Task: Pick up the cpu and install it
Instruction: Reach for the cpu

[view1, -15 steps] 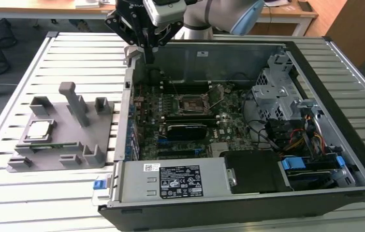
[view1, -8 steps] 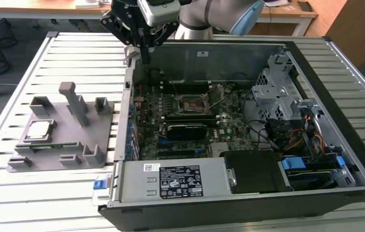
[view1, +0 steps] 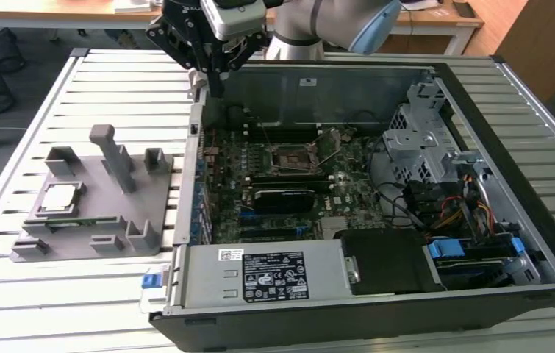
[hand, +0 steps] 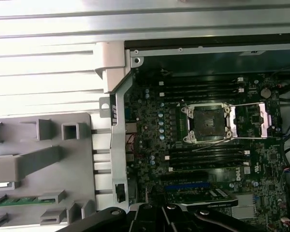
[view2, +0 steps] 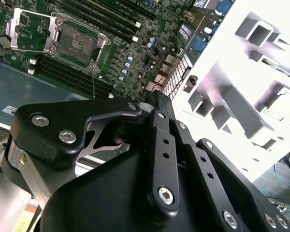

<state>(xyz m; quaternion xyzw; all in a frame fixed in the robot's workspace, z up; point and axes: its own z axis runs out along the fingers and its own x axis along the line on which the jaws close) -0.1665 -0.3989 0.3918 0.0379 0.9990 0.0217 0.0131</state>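
Observation:
The cpu (view1: 59, 198), a small square chip with a silvery top, lies flat in a pocket of the grey fixture (view1: 91, 220) at the exterior view's left, outside the computer. My gripper (view1: 218, 87) hangs high over the far left corner of the open computer case (view1: 198, 147), well away from the cpu and holding nothing that I can see. Its black linkage shows in the second wrist view (view2: 157, 104) and the first wrist view (hand: 169, 212). The motherboard's cpu socket (view1: 292, 158) (view2: 77, 41) (hand: 210, 121) stands bare, its metal load plate (hand: 253, 118) swung open.
The case lies open on a slatted metal table (view1: 22, 132). Inside are a power supply (view1: 267, 276), a drive cage (view1: 420, 132), cables and a black card (view1: 282, 198). A narrow green memory stick (hand: 14, 200) sits in the fixture, which has upright posts (view1: 110, 151).

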